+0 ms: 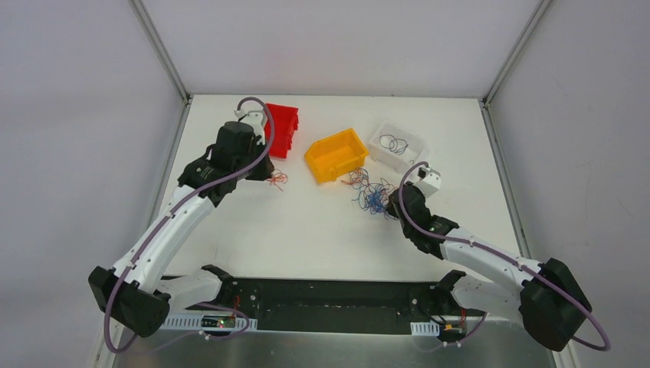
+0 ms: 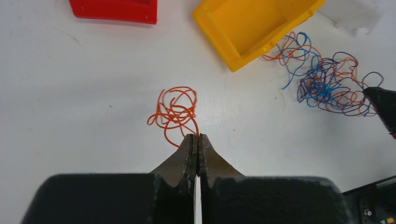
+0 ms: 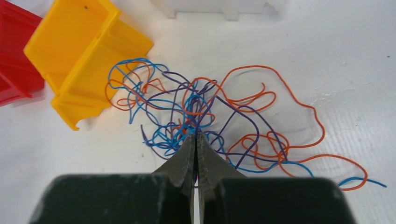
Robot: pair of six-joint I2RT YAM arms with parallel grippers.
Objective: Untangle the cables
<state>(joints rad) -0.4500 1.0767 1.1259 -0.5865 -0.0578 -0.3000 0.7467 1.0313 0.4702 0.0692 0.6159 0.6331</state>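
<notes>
Your left tool (image 2: 196, 137) clamps the orange cable (image 2: 175, 109), your right tool (image 3: 195, 136) the tangle (image 3: 210, 112) at three o'clock; yanking could tighten its knots.

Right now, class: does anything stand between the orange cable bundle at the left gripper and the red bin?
Nothing visible does. Only bare table lies between the orange cable bundle and the red bin; the tangled cables lie aside.

White table (image 1: 322, 245): 3 bins (image 1: 335, 155), tangled cables (image 1: 368, 192), seemingly separate orange clump (image 1: 277, 180).
</notes>
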